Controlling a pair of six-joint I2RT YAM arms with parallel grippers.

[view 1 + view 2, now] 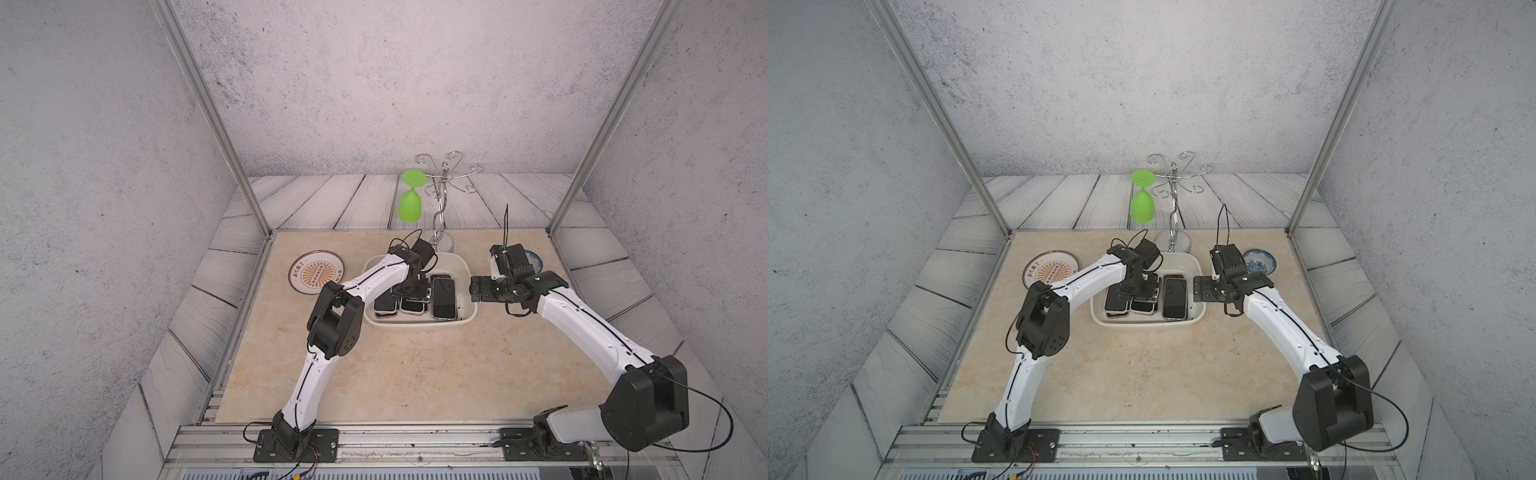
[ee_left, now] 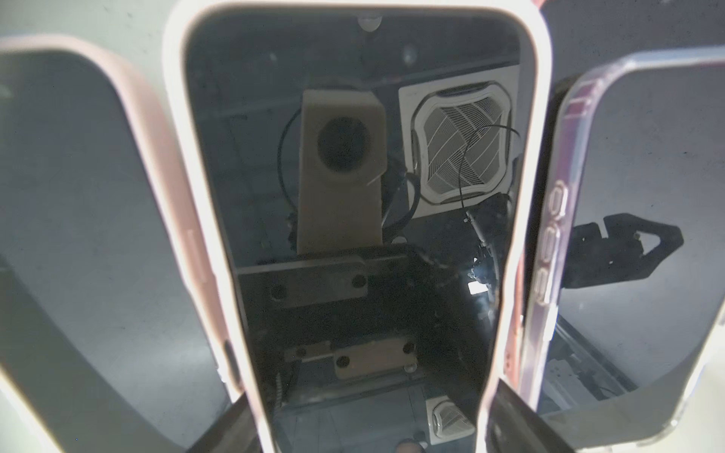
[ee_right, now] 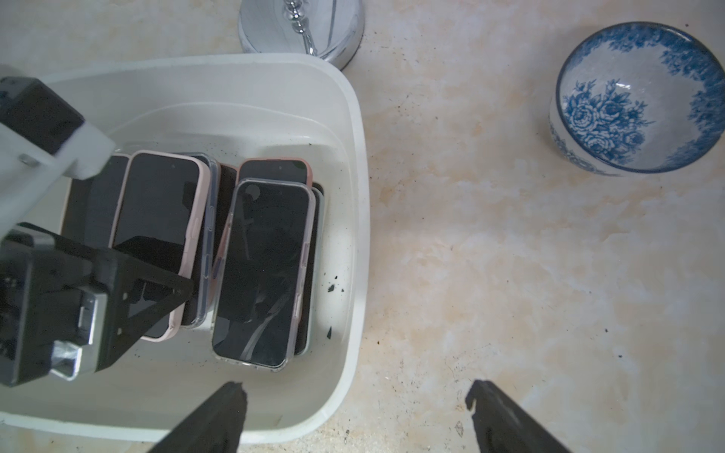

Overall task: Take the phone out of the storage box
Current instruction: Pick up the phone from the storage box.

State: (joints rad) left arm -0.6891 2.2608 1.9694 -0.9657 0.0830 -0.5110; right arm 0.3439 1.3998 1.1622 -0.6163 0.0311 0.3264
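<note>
pale-pink case: marks the target, a pale-pink-cased phone (image 3: 157, 219), screen up, on top of the pile inside the white storage box (image 3: 363, 235)
position: it runs lengthwise between the fingers (image 2: 223, 431) of the left gripper (image 2: 370, 404)
left gripper: down in the box, one finger close against each long edge of the case. Can't tell from the wrist view if they're pinching or just short of contact
right gripper (image 3: 356, 388): fingers spread wide, nothing between them. One tip is over the box rim, the other over bare tabletop (image 3: 510, 274)
neighbours: clear-cased phone (image 3: 263, 274) just outside one left finger, a pinkish-cased phone (image 2: 78, 235) just outside the other. The gaps are tight
handling (my read): rigid slab, dense for its size. The glass face is slick and chippable, the case edges are softer and grippier
hold: pinch the long case edges near mid-length, keep off the screen
risk (my read): a fingertip could catch a neighbour's case. The phone sits on other phones, so it may rock. A straight vertical lift looks safest
</note>
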